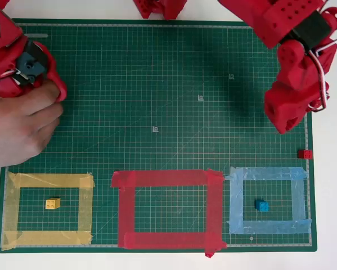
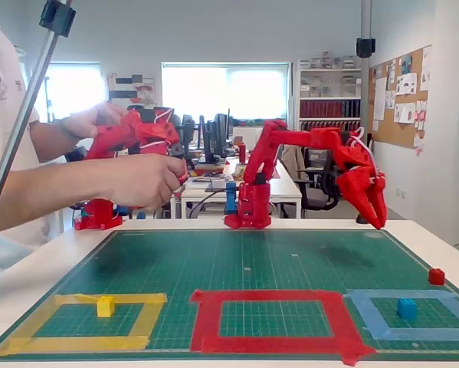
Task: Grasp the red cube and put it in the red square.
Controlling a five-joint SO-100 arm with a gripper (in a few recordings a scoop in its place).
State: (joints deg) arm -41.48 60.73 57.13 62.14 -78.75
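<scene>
End effector [image 2: 376, 218] above mat

Office: desks, monitors [image 2: 214, 134], bookshelves [image 2: 332, 100].

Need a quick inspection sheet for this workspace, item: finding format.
Surface: green cutting mat on a white table.
Job's things: red cube at the mat's right edge in the overhead view, outside every outline; red square holds no cube.
Clutter: yellow cube inside the yellow tape outline; blue cube inside the light-blue tape outline.
Grippers: tool hangs above the mat, apart from the red cube; jaws nearly shut.
Cables: white wires on the arm.
Surroundings: office desks, window, shelves, noticeboard.
</scene>
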